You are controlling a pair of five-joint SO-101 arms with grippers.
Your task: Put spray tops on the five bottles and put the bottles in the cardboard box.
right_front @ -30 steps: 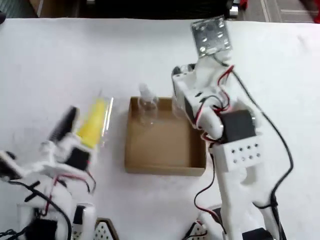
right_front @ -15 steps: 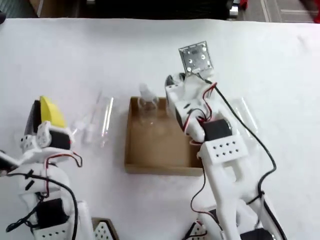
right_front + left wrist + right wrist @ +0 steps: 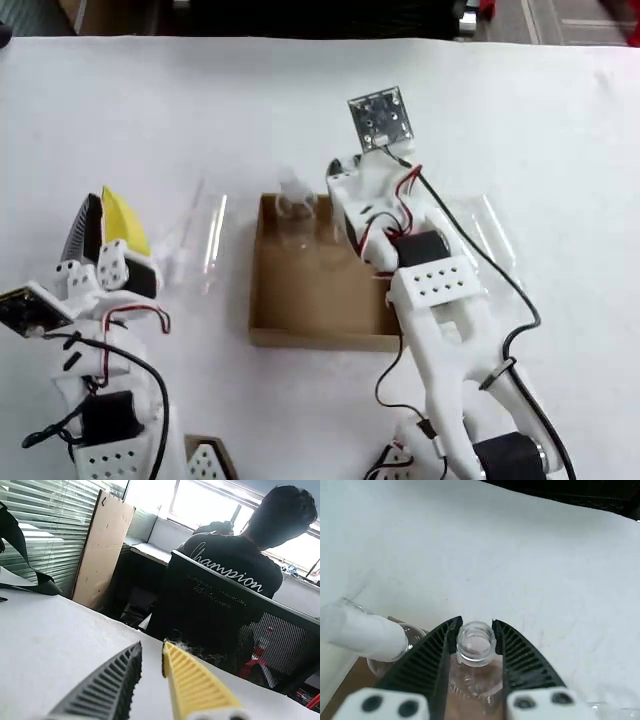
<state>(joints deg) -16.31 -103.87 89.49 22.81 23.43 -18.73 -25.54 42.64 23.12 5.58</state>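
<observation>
My right tool (image 3: 475, 624) is clenched on the neck of an uncapped bottle (image 3: 476, 646) at the 12 o'clock wall of the cardboard box (image 3: 300, 312), my left tool (image 3: 150, 661) barely parted and empty; releasing now would, I judge, box it topless.

cardboard box (image 3: 318, 296) ctr, bottle (image 3: 207, 240) lying beside

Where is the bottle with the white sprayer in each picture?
High view: sprayer bottle in the box's far left corner.
Left wrist view: aimed away, at a chair.
Right wrist view: sprayer bottle next to the right gripper, which clamps an open bottle.
Shared landmark: the box.
</observation>
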